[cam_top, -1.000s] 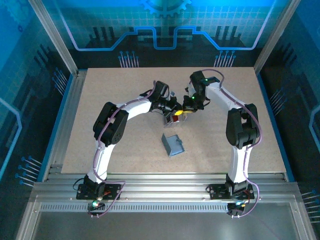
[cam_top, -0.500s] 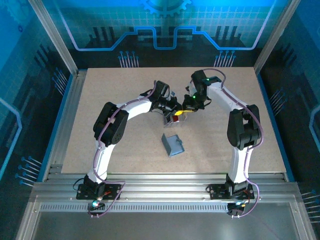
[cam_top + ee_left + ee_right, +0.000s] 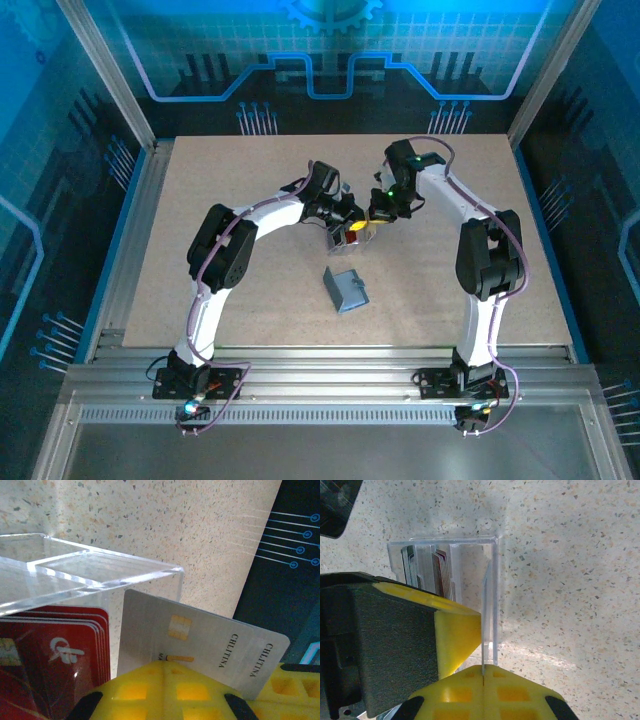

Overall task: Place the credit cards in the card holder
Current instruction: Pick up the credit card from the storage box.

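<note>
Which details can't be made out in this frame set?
- Left wrist view: the silver card has its lower part hidden behind the yellow fingers.
- Left wrist view: the red cards are cut off by the frame edge, so their count is unclear.
- Top external view: the blue-grey card holder is too small to show its contents.

The silver-grey card (image 3: 200,640) reads "CHLITINA" twice near its right edge; the red cards (image 3: 55,655) show an unreadable white logo
</note>
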`<state>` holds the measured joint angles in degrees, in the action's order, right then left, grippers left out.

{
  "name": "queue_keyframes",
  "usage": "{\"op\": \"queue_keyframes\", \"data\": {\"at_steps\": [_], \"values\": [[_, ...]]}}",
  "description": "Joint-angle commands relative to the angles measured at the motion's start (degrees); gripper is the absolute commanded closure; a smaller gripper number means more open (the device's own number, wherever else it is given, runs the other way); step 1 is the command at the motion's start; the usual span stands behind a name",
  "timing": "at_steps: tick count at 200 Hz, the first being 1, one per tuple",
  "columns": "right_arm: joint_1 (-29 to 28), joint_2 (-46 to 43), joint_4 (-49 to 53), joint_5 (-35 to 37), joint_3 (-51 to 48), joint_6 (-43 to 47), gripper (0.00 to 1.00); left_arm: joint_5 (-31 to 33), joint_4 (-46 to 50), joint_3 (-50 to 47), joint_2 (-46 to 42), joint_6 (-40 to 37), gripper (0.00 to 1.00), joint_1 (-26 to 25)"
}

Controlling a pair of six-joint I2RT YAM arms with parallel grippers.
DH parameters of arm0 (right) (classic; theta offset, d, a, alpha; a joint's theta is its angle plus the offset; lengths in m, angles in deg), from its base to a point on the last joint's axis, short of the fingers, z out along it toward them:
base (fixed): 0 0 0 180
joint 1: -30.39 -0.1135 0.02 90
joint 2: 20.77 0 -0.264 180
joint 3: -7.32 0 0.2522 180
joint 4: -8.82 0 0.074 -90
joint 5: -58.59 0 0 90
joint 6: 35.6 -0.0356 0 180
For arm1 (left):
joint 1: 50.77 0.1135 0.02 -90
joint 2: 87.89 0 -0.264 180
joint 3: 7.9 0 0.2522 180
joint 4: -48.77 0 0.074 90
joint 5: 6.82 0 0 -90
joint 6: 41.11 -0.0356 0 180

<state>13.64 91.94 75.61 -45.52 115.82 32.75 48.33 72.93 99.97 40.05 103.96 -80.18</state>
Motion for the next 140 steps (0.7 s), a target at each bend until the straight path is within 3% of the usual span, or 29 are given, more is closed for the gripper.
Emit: {"op": "queue_keyframes", "data": {"at_steps": [1,140], "values": [[0.19,-2.82,0.01,-0.67,-0.56,-0.43,1.00,3.45,5.34,-0.98,3.80,-1.09,1.00,-0.62],[-0.11,-4.41,0.56,2.51,-0.34,-0.53,1.00,-1.44,4.10,-0.55,-7.24,0.29,1.00,1.65]]}}
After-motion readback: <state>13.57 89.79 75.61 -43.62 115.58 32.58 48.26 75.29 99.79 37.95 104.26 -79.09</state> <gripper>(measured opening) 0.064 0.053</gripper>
